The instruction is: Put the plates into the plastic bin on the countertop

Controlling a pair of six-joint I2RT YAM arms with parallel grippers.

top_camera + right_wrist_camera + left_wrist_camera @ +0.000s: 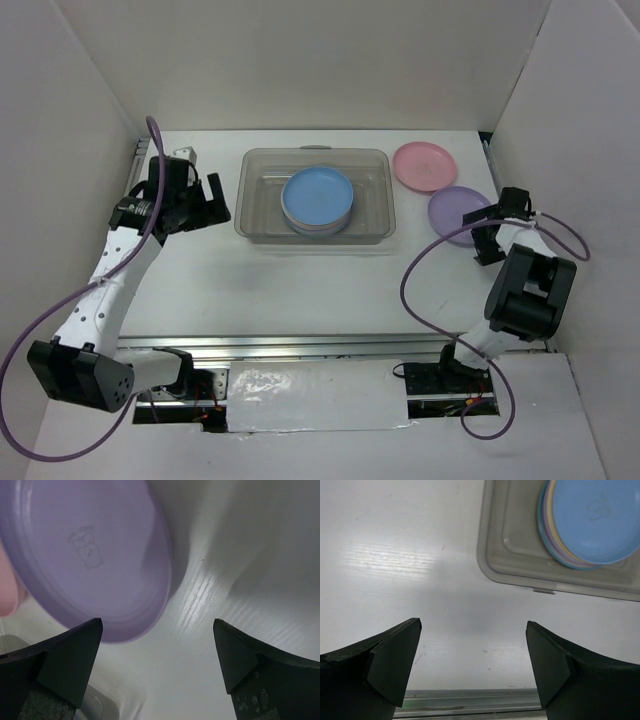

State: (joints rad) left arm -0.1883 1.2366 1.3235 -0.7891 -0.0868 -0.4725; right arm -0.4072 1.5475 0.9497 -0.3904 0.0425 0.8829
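Entry: the left gripper (214,200) has its jaws wide apart with nothing between them, hovering over bare countertop (300,285). The plastic bin (492,555) sits ahead of it and off to its right, clear of both fingers. Inside, a blue plate (318,198) tops a stack, and we see paler rims beneath it. The right gripper (157,627) is likewise spread and empty. The purple plate (95,555) lies flat just ahead of its left finger. The pink plate (424,165) lies beyond, just beside the purple one.

Overhead, close wrist cams; bin (262,200) top+L.
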